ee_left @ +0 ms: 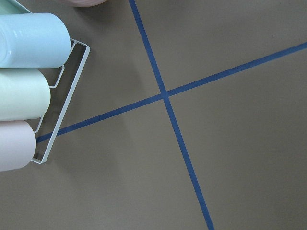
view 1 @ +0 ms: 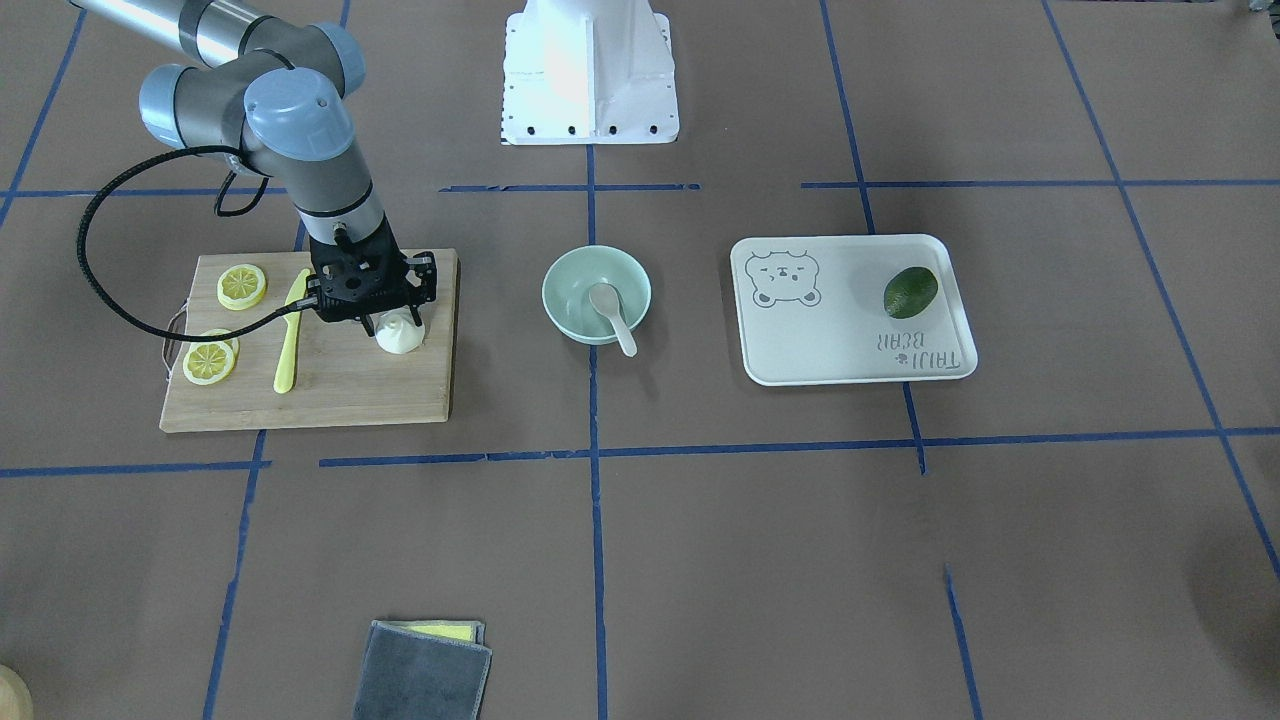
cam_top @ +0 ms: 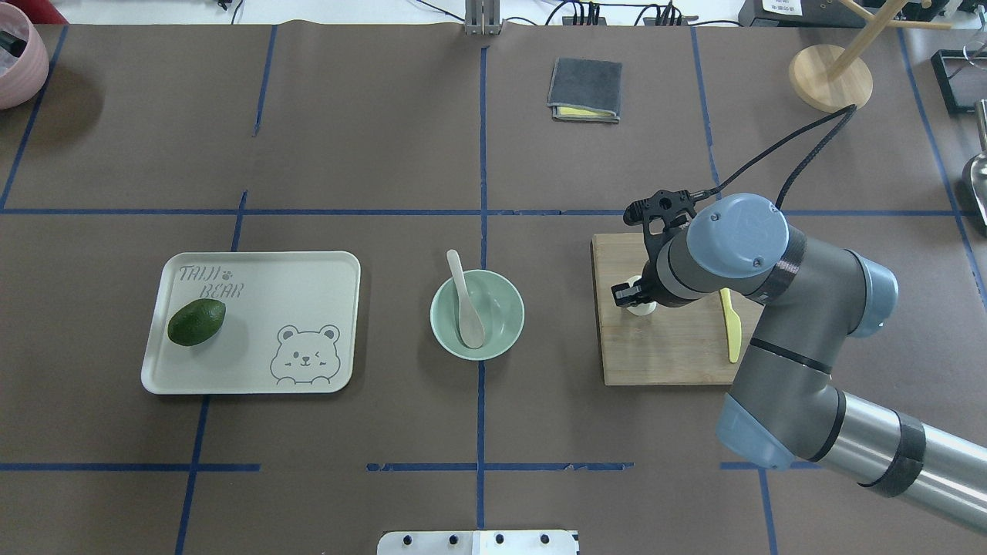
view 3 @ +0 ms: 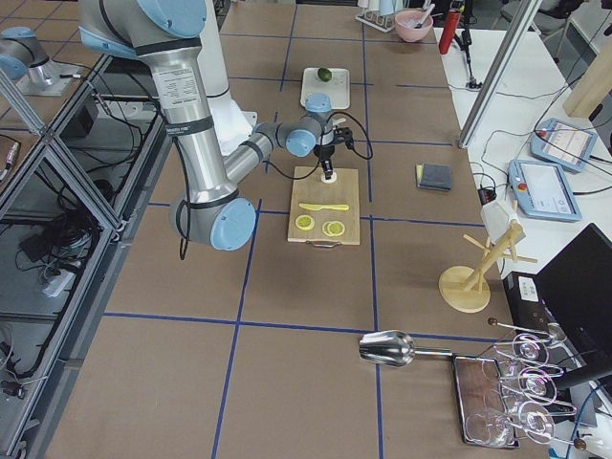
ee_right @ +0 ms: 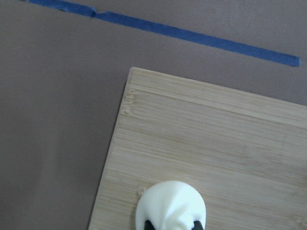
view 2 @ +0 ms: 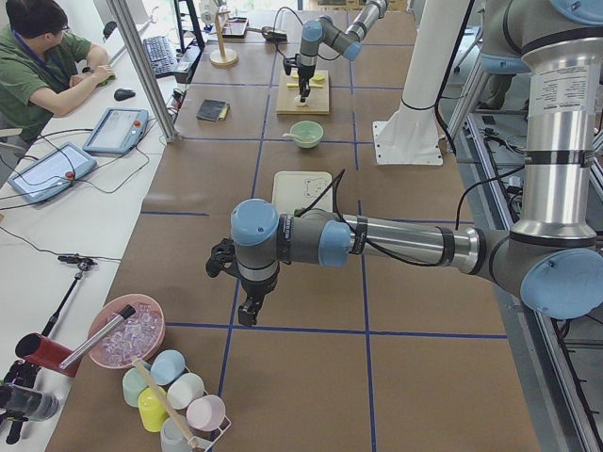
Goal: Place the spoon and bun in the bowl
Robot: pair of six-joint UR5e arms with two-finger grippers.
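Observation:
The white bun [view 1: 400,337] sits on the wooden cutting board [view 1: 350,390], near the middle of its edge nearest the bowl. My right gripper [view 1: 400,322] points down over it, and its two black fingertips [ee_right: 149,225] pinch the bun's [ee_right: 170,203] sides. The off-white spoon [view 1: 612,312] lies in the mint-green bowl [view 1: 570,290], its handle over the rim. In the overhead view the spoon [cam_top: 466,304] rests in the bowl [cam_top: 505,308] at the table's middle. My left gripper [view 2: 247,311] hangs far off near the table's end; I cannot tell whether it is open or shut.
Three lemon slices [view 1: 241,286] and a yellow plastic knife [view 1: 290,342] lie on the board. A white bear-print tray [view 1: 850,350] holds a dark green fruit [view 1: 910,291]. A grey cloth [view 1: 425,670] lies toward the operators' side. Cups in a wire rack [ee_left: 24,91] sit below my left wrist.

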